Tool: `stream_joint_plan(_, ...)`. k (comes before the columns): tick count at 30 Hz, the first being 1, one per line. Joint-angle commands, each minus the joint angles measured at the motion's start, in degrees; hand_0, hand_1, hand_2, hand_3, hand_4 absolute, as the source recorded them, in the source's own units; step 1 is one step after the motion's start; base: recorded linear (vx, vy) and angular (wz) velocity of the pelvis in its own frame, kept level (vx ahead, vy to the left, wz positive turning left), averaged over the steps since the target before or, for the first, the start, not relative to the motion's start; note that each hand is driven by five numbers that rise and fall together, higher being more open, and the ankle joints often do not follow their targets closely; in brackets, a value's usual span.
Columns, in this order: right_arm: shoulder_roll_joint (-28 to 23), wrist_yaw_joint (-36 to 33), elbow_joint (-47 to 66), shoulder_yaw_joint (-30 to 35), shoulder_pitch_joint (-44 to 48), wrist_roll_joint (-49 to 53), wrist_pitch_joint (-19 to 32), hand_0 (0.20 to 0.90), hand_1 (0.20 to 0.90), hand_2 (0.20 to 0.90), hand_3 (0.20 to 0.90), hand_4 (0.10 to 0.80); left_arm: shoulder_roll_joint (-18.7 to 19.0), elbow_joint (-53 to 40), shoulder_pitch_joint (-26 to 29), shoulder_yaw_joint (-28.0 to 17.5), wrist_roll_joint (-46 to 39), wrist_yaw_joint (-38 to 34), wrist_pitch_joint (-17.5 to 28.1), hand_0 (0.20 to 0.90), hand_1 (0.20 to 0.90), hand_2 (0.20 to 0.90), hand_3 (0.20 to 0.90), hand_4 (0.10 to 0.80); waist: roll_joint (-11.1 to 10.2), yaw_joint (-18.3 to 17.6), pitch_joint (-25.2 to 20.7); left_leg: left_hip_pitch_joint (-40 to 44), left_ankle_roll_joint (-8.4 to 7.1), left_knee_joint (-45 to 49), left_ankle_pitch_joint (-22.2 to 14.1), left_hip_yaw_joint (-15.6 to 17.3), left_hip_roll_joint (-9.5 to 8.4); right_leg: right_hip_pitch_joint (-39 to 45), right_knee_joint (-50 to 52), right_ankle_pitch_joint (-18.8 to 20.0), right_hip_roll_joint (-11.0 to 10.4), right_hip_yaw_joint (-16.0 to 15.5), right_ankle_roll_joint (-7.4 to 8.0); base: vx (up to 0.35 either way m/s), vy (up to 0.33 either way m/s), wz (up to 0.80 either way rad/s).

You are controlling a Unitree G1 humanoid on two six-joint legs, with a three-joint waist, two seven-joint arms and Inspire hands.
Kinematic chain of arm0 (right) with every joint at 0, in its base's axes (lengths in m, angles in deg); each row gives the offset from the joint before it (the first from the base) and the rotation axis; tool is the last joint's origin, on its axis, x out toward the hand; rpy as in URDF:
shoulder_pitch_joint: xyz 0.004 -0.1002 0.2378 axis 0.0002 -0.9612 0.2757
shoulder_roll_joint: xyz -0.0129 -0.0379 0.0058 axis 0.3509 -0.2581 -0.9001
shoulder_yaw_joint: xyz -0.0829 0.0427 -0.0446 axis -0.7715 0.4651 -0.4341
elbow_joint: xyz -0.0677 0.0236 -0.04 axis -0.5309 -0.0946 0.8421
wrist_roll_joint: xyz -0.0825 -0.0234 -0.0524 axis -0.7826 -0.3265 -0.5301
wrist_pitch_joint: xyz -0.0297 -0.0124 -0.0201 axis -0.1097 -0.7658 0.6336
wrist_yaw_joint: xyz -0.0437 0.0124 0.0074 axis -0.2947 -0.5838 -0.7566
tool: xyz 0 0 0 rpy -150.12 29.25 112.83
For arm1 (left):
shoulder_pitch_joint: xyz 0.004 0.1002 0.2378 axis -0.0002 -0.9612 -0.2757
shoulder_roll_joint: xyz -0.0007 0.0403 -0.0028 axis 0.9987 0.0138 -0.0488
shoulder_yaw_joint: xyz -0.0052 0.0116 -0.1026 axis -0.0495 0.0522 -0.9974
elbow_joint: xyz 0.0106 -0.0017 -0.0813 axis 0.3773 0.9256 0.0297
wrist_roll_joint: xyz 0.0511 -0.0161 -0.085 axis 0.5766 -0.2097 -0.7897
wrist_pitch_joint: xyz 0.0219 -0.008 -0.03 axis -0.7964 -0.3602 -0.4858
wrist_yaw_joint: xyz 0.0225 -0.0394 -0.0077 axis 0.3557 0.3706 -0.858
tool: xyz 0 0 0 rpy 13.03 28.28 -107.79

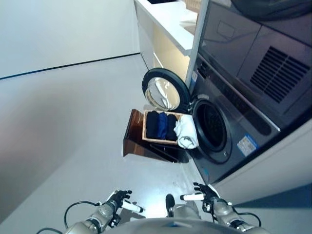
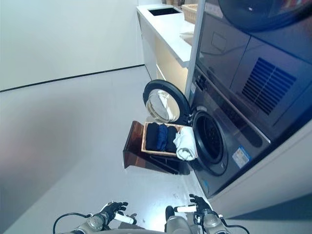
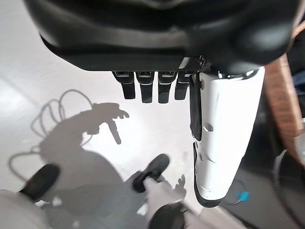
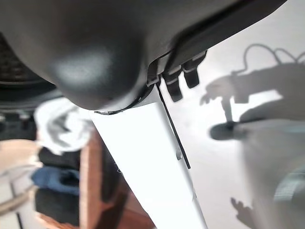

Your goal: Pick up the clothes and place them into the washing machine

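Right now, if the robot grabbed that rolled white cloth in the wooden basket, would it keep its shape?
Probably not. The rolled white cloth looks soft and folded, so it would likely sag and unroll when lifted. It seems light for its bulk. Lying at the edge of the wooden basket, it might drag over the rim.

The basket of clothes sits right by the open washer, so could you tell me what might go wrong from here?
1. The white garment droops over the basket edge nearest the drum and could slip to the floor when grabbed.
2. The open door stands just behind the basket; an arm reaching in might knock it.
3. Both the left hand and right hand are empty and well short of the basket.
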Motion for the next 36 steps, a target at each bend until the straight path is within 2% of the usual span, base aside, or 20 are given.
stream_joint_plan(1,-1.9,-1.3,-3.6,-2.4,-1.6,0.0,0.9,0.900,0.900,0.900,0.900,0.800,2.3,-1.9,2.8,0.3,-1.7,-1.4,1.9,0.900,0.900,0.900,0.900,0.800,-2.5,0.0,-0.2,-3.3,2.65,12.9,6.6,-0.6,-3.58,0.2,-7.6,4.3,-0.3,2.1,3.05,0.135,-0.267,-0.17)
stream_joint_plan(2,-2.2,-1.7,-4.1,-3.2,-0.7,-0.3,0.7,0.900,0.900,0.900,0.900,0.800,2.2,-2.7,3.4,0.3,-2.0,-1.8,1.9,0.900,0.900,0.900,0.900,0.800,-3.8,1.4,1.2,-8.1,2.38,23.0,11.1,-2.0,-4.37,3.7,-8.4,2.7,-0.3,2.3,1.29,0.115,-0.228,-0.24)
stream_joint_plan(4,-2.3,-1.7,-4.2,-3.5,-0.2,-0.4,0.7,0.900,0.900,0.900,0.900,0.800,2.2,-3.0,3.6,0.4,-2.0,-1.9,1.9,0.900,0.900,0.900,0.900,0.800,-4.4,1.9,1.9,-10.3,2.72,26.7,11.7,-2.6,-4.86,4.9,-8.7,2.4,-0.7,2.4,0.96,0.123,-0.185,-0.23)
stream_joint_plan(5,-2.3,-1.9,-4.8,-4.3,0.5,-0.7,0.4,0.900,0.900,0.900,0.900,0.800,2.3,-2.8,3.5,0.0,-2.5,-2.0,1.8,0.900,0.900,0.900,0.900,0.800,-5.8,3.1,2.6,-14.3,3.51,26.1,12.5,-1.2,-3.51,6.5,-8.6,1.3,-1.6,2.9,0.70,0.169,-0.097,-0.06)
stream_joint_plan(6,-2.4,-2.1,-5.1,-4.6,0.8,-0.7,0.4,0.900,0.900,0.900,0.900,0.800,2.3,-2.8,3.2,-0.4,-2.8,-2.2,1.7,0.900,0.900,0.900,0.900,0.800,-5.9,4.6,3.4,-17.1,4.33,24.6,10.4,-1.1,-3.05,7.7,-8.6,0.7,-1.3,3.9,0.81,0.248,-0.105,0.03)
stream_joint_plan(8,-2.1,-2.3,-5.7,-5.1,1.4,-0.9,0.6,0.900,0.900,0.900,0.900,0.800,2.3,-1.7,2.5,-1.4,-3.1,-2.6,1.8,0.900,0.900,0.900,0.900,0.800,-6.6,6.6,4.1,-21.3,5.35,19.1,8.7,-2.6,-3.75,9.8,-9.0,-0.4,-1.2,6.2,1.57,0.227,0.004,-0.11)
stream_joint_plan(11,-2.3,-2.6,-5.9,-5.7,1.8,-1.1,1.1,0.900,0.900,0.900,0.900,0.800,2.0,-0.4,1.6,-2.0,-3.3,-3.0,2.1,0.900,0.900,0.900,0.900,0.800,-6.0,8.2,3.6,-21.5,4.46,4.6,9.0,-6.9,-4.42,11.8,-10.3,-1.4,-0.7,8.6,2.78,0.246,0.060,-0.58)
stream_joint_plan(12,-2.8,-3.0,-5.8,-5.8,2.0,-1.3,1.3,0.900,0.900,0.900,0.900,0.800,1.8,0.0,1.4,-2.1,-3.4,-3.1,2.2,0.900,0.900,0.900,0.900,0.800,-5.3,9.0,3.6,-21.1,3.71,-1.9,9.9,-9.1,-4.83,12.9,-10.9,-2.2,-0.2,9.6,3.19,0.238,0.066,-0.51)
stream_joint_plan(14,-3.4,-3.0,-5.3,-5.4,2.5,-0.5,1.7,0.900,0.900,0.900,0.900,0.800,1.7,0.4,1.2,-2.4,-3.7,-3.2,2.5,0.900,0.900,0.900,0.900,0.800,-4.1,9.7,3.6,-22.1,2.91,-8.0,12.8,-11.9,-5.35,14.1,-11.1,-3.0,0.7,11.1,3.48,0.187,0.063,-0.34)
stream_joint_plan(15,-3.5,-3.0,-5.3,-5.4,2.5,-0.4,1.7,0.900,0.900,0.900,0.900,0.800,1.7,0.4,1.2,-2.4,-3.7,-3.2,2.5,0.900,0.900,0.900,0.900,0.800,-4.2,9.7,3.8,-21.8,2.91,-8.4,13.0,-11.8,-5.34,14.3,-11.1,-3.0,0.6,11.2,3.47,0.219,0.082,-0.47)
stream_joint_plan(16,-4.0,-3.0,-5.1,-4.1,3.4,1.9,2.0,0.900,0.900,0.900,0.900,0.800,1.8,0.5,1.2,-1.9,-3.4,-3.1,2.5,0.900,0.900,0.900,0.900,0.800,-3.6,10.1,3.7,-22.6,2.73,-12.1,14.5,-12.5,-6.43,15.4,-11.1,-3.8,1.0,12.2,3.65,0.221,0.089,-0.50)
stream_joint_plan(18,-4.7,-2.9,-5.1,-3.1,4.1,2.9,2.1,0.900,0.900,0.900,0.900,0.800,1.8,0.6,1.0,-1.6,-2.7,-2.8,2.5,0.900,0.900,0.900,0.900,0.800,-3.1,10.1,3.3,-21.6,3.34,-13.7,14.5,-11.6,-7.51,16.4,-11.1,-4.6,1.1,12.6,4.04,0.238,0.121,-0.63)
stream_joint_plan(19,-4.8,-3.0,-5.0,-3.3,4.4,2.7,2.3,0.900,0.900,0.900,0.900,0.800,2.0,0.5,0.6,-1.8,-2.6,-2.7,2.6,0.900,0.900,0.900,0.900,0.800,-3.1,10.6,2.9,-20.6,3.81,-13.7,14.2,-14.0,-8.76,16.5,-11.0,-4.7,1.1,13.4,3.91,0.196,0.127,-0.73)
stream_joint_plan(20,-5.2,-3.0,-5.2,-3.0,5.2,2.9,2.3,0.900,0.900,0.900,0.900,0.800,2.2,0.4,0.6,-2.1,-2.5,-2.5,2.8,0.900,0.900,0.900,0.900,0.800,-3.2,10.6,2.7,-20.3,3.96,-13.0,13.8,-14.4,-9.20,16.9,-10.7,-5.1,0.9,13.8,4.13,0.186,0.120,-0.84)
stream_joint_plan(24,-4.9,-2.4,-5.6,-1.8,6.7,4.6,2.2,0.900,0.900,0.900,0.900,0.800,3.6,0.8,0.5,-2.7,-1.6,-2.4,2.8,0.900,0.900,0.900,0.900,0.800,-4.0,10.7,1.4,-19.0,5.05,-12.1,11.8,-11.3,-9.88,18.6,-10.2,-5.8,-1.8,14.3,5.97,0.203,0.136,-0.41)
stream_joint_plan(26,-4.5,-2.0,-5.2,-2.0,6.8,4.5,2.1,0.900,0.900,0.900,0.900,0.800,4.0,0.7,0.5,-3.1,-1.5,-2.5,2.7,0.900,0.900,0.900,0.900,0.800,-4.3,11.0,1.1,-18.6,5.48,-11.8,11.1,-10.7,-10.20,18.8,-9.7,-6.1,-2.5,14.6,6.25,0.129,0.088,-0.33)
stream_joint_plan(29,-4.3,-1.8,-4.2,-3.1,8.1,2.9,1.8,0.900,0.900,0.900,0.900,0.800,4.9,0.1,0.7,-4.3,-1.6,-2.6,2.7,0.900,0.900,0.900,0.900,0.800,-5.1,11.7,0.4,-18.3,6.66,-10.6,9.1,-9.1,-11.43,18.2,-6.8,-6.7,-4.3,14.7,7.50,0.144,0.110,-0.18)
stream_joint_plan(33,-4.8,-1.8,-3.2,-3.8,9.8,2.0,1.9,0.900,0.900,0.900,0.900,0.800,5.4,-1.1,0.8,-4.1,-1.5,-2.2,3.0,0.900,0.900,0.900,0.900,0.800,-5.0,12.2,1.2,-18.1,8.15,-8.2,7.1,-8.7,-12.55,14.6,2.3,-7.0,-4.1,14.6,8.11,0.099,0.113,-0.16)
stream_joint_plan(34,-5.3,-1.8,-2.1,-5.0,10.7,0.4,1.9,0.900,0.900,0.900,0.900,0.800,5.7,-1.9,0.5,-2.9,-0.7,-1.5,3.2,0.900,0.900,0.900,0.900,0.800,-4.6,11.7,2.6,-16.6,9.25,-7.1,6.0,-8.9,-13.09,10.5,10.8,-3.9,-3.3,14.1,8.67,0.069,0.093,-0.33)
stream_joint_plan(36,-5.6,-2.0,0.6,-5.8,11.3,0.1,2.1,0.900,0.900,0.900,0.900,0.800,6.7,-2.9,0.6,-2.7,-1.0,-1.4,3.3,0.900,0.900,0.900,0.900,0.800,-3.8,10.3,4.7,-15.8,9.82,-6.1,5.8,-10.2,-12.76,5.4,19.0,-2.1,-0.7,14.2,8.51,0.072,0.103,-0.28)
